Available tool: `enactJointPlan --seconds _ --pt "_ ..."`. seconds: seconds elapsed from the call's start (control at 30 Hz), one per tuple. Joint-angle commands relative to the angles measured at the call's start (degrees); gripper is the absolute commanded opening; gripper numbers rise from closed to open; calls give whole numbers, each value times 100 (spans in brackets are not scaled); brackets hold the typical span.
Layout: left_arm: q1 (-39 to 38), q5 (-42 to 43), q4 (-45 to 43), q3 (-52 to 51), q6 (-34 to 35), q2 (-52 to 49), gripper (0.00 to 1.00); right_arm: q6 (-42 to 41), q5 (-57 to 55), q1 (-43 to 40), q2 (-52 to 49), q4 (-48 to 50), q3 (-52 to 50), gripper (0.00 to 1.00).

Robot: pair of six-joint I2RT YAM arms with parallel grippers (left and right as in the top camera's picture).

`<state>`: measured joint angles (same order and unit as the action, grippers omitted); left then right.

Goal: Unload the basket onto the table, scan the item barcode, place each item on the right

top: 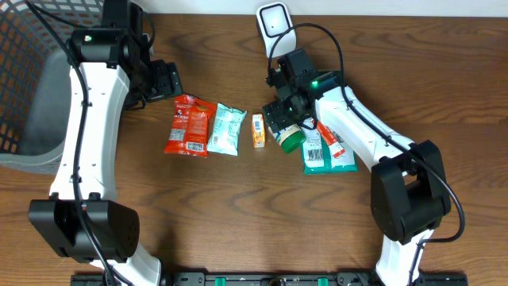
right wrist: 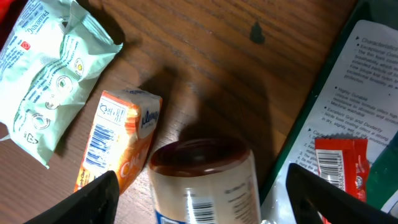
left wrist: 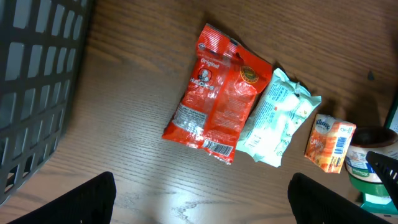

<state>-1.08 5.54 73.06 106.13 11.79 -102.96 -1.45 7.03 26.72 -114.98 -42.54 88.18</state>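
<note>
Jar [right wrist: 202,180] lying on table [right wrist: 205,62] beside orange pack [right wrist: 118,146] | right claw [right wrist: 202,190] open, astride jar, no contact | left claw [left wrist: 202,199] open, empty | step: pickup, judged | next: close on jar, lift, present barcode [right wrist: 191,200] to scanner [top: 272,20]

Robotics lab bench staged as a shop checkout: left arm [top: 83,135], right arm [top: 361,131], wood table [top: 444,79], barcode scanner [top: 274,20], mesh basket [top: 24,48], red snack packet [top: 189,125].
</note>
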Motion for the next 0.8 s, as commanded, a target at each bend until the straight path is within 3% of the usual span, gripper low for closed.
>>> enactJointPlan --seconds 0.0,0.2,0.77 --pt "13 -111 13 -7 -9 -13 89 50 -76 44 7 44 -61 84" --pt "13 -111 13 -7 -9 -13 89 267 -61 44 -142 96 -61 87" --pt "13 -109 13 -7 -9 -13 89 496 144 44 -420 120 -92 80"
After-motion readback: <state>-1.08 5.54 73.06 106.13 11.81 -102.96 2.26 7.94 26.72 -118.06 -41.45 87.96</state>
